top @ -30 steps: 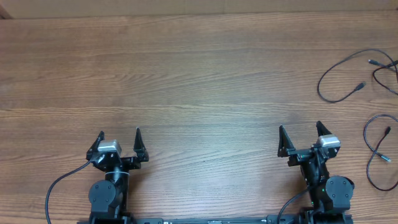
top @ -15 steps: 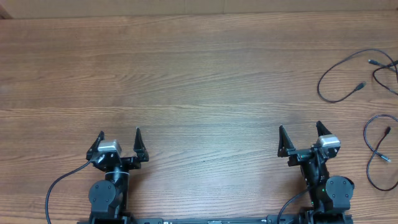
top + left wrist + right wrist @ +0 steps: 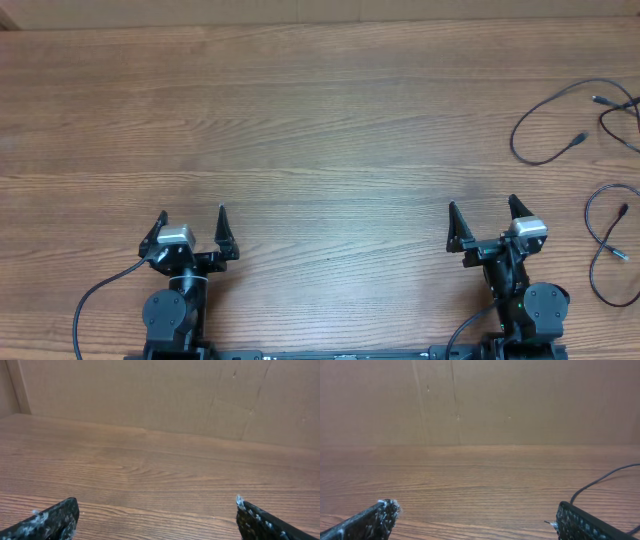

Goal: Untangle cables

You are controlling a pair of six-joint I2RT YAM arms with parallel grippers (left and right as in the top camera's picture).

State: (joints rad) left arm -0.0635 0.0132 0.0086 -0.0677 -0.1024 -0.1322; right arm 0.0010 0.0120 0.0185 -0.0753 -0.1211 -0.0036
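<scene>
Wooden table, cardboard wall, black cables

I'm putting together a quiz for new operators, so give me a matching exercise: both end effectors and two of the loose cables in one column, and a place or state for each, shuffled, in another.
Things:
1. left end effector
2. right end effector
3. upper cable
4. lower cable

Places or states:
A. by the right edge of the table, on the near side
B. open and empty, far from any cable
C. by the right edge, on the far side
D. open and empty, the one closer to the cables

Pairs: 1-B, 2-D, 3-C, 4-A
</scene>
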